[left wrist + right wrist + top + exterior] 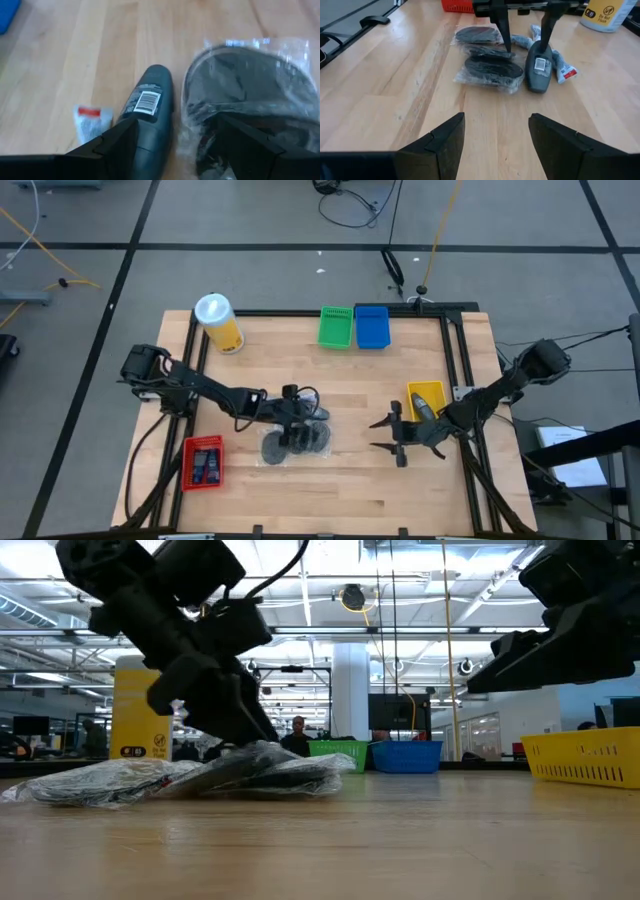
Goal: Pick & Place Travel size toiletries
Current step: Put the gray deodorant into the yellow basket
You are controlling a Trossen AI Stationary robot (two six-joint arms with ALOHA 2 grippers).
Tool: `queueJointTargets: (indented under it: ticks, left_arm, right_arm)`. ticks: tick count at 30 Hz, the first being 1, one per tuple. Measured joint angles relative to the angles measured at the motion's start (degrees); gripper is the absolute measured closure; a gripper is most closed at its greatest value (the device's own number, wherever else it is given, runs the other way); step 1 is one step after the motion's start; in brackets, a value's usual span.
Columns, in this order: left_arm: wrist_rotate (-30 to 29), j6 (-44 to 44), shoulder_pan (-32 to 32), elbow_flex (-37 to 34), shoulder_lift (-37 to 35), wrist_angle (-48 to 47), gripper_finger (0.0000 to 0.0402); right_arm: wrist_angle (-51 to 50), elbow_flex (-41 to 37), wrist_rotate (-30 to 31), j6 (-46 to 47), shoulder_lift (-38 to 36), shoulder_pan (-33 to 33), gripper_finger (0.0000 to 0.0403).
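Left wrist view: grey bottle between open left claw fingers.

Place: industrial lab hall | showing: ceiling trusses, strip lights, monitors, floor cables trailing

dark-grey bottle, white barcode; red tray; yellow canister

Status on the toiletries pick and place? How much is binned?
Done: red tray and yellow tray each hold dark items. In hand: left gripper is down over the pile, open, its fingers either side of the dark bottle, not closed on it. Right gripper hangs open and empty by the yellow tray. Left: the bottle, wrapped discs and small tube on the table.
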Motion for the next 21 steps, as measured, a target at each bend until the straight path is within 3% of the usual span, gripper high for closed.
queueJointTargets:
  ticks: [7, 18, 21]
  left_arm:
    - [3.3, 0.6, 0.0, 0.0, 2.2, 4.4, 0.0133]
    - [2.5, -2.8, 0.0, -0.1, 3.2, 6.9, 0.0134]
    - [2.4, -2.8, 0.0, -0.1, 3.7, 9.4, 0.015]
  right_arm:
    - [-0.2, 0.0, 0.0, 1.5, 0.0, 0.0, 0.019]
    - [0.2, 0.0, 0.0, 1.5, 0.0, 0.0, 0.019]
    - [0.2, 0.0, 0.0, 1.7, 0.0, 0.0, 0.019]
